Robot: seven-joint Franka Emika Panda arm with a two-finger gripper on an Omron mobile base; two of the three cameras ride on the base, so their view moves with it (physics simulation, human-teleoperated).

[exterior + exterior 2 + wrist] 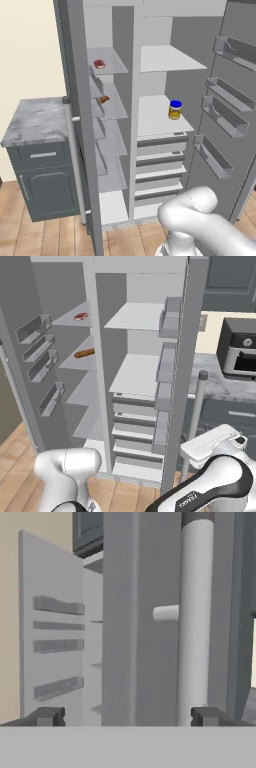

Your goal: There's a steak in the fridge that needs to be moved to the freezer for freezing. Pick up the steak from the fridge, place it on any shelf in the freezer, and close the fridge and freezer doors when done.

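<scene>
Both doors stood open, and the steak [99, 64] lay on an upper glassy shelf [111, 63] of the freezer [107, 130], above a small orange-brown item [104, 99]. On a white fridge [162, 115] shelf sat a yellow jar [174, 110]. The gripper [128, 716] gaped wide, empty, before a silver door handle [196, 622].

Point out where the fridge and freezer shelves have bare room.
Fridge top shelf is bare; the one below is free left of the yellow jar. In the freezer, lower glassy shelves are bare; the steak and orange-brown item sit above.
</scene>
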